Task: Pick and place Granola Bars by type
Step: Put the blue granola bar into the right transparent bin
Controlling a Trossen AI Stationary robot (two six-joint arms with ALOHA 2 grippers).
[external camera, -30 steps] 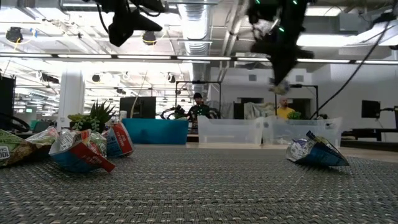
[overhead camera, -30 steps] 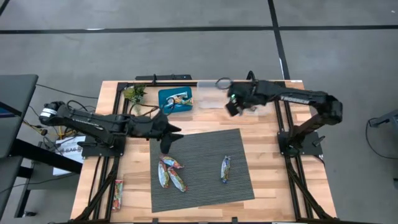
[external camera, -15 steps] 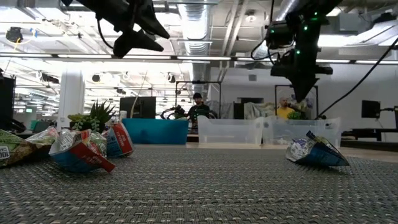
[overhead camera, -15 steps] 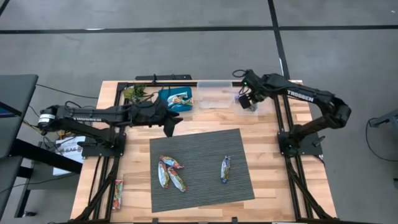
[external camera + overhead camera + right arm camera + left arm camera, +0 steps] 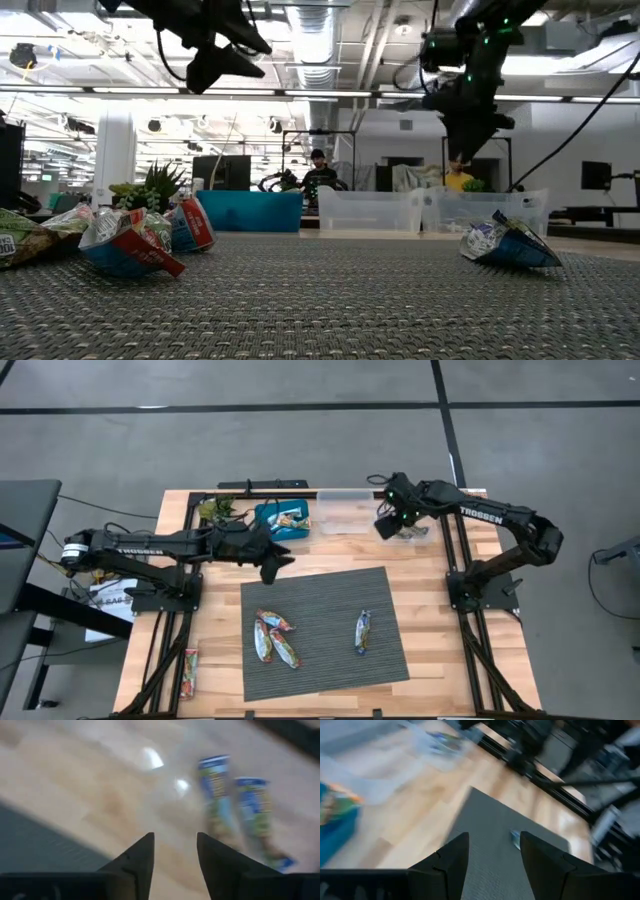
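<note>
High view: four Granola Bars (image 5: pixel 276 639) lie on the grey mat (image 5: pixel 330 660). Left gripper (image 5: pixel 276 561) hovers spread and empty at the mat's 11 o'clock; right gripper (image 5: pixel 386 526), also spread, hangs by the clear bin (image 5: pixel 345 512) at 1 o'clock.

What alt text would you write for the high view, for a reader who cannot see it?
Seen from above, four granola bars lie on a grey mat on a wooden table. The left pincer hovers open beside a blue bin, and the right pincer hovers open at a clear bin.
</note>
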